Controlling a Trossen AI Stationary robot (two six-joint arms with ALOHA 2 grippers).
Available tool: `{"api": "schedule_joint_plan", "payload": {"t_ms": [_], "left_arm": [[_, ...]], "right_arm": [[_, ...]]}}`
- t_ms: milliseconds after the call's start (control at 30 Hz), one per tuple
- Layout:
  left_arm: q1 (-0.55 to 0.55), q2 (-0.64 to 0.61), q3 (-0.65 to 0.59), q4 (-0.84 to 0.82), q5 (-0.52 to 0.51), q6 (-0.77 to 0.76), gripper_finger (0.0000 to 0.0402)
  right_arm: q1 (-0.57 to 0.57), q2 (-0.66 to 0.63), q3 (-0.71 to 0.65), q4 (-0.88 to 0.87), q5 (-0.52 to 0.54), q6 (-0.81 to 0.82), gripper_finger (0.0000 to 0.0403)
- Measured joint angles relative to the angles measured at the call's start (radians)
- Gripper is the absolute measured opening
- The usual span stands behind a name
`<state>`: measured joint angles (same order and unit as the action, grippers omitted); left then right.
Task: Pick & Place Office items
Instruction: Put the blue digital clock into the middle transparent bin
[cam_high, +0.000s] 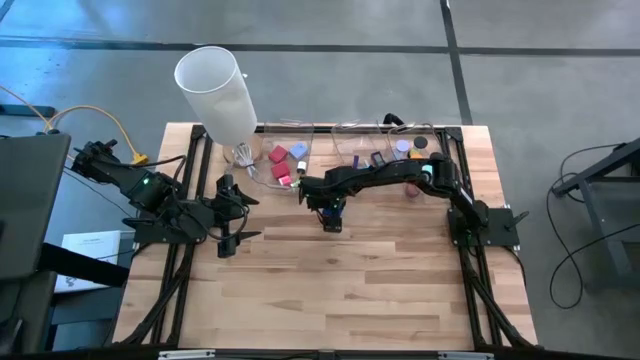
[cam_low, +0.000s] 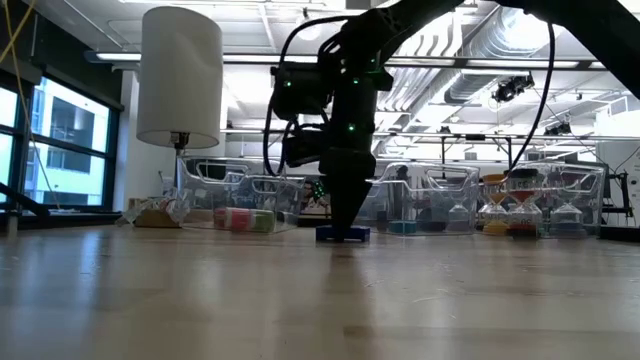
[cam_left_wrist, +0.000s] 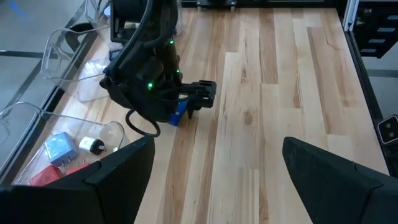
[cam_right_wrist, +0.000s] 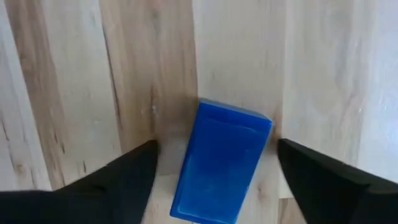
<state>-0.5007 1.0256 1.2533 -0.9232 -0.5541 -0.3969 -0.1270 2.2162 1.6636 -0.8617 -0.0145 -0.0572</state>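
We see the right gripper (cam_right_wrist: 214, 163), jaws wide, straddling the blue rectangle (cam_right_wrist: 221, 165) on the worktop (cam_high: 350, 290), ready to close; left gripper (cam_high: 237, 214) waits, jaws wide.

Blue flat rectangle (cam_right_wrist: 221, 163) on pale wood-grain table (cam_right_wrist: 323, 74); red and lavender blocks (cam_high: 287, 153) — white cylinder (cam_high: 217, 88).

No readable text, labels, brand marks or numbers in any view. The white sheet (cam_high: 88, 247) lying off the table's left edge in the high view carries some print (too small to make out). The blue flat rectangle (cam_right_wrist: 221, 163) in the right wrist view has a plain face with no marking.
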Motion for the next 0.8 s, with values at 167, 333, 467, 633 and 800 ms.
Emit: {"api": "schedule_joint_plan", "payload": {"t_ms": [167,333,467,633,800], "left_arm": [[0.0,0.0,0.0,0.004,0.0,0.0,0.0344],[0.0,0.0,0.0,0.004,0.0,0.0,0.0344],[0.0,0.0,0.0,0.004,0.0,0.0,0.0344],[0.0,-0.001,0.0,0.003,0.0,0.0,0.0344],[0.0,-0.001,0.0,0.003,0.0,0.0,0.0344]], "right_arm": [[-0.004,0.001,0.0,0.001,0.0,-0.001,0.023],[-0.004,0.001,-0.001,0.002,0.008,-0.024,0.0136],[0.004,0.001,-0.001,0.003,0.018,-0.037,0.0136],[0.023,-0.017,-0.004,-0.018,0.044,-0.042,0.0136],[0.046,-0.084,-0.006,-0.101,0.054,-0.01,0.0161]]}}
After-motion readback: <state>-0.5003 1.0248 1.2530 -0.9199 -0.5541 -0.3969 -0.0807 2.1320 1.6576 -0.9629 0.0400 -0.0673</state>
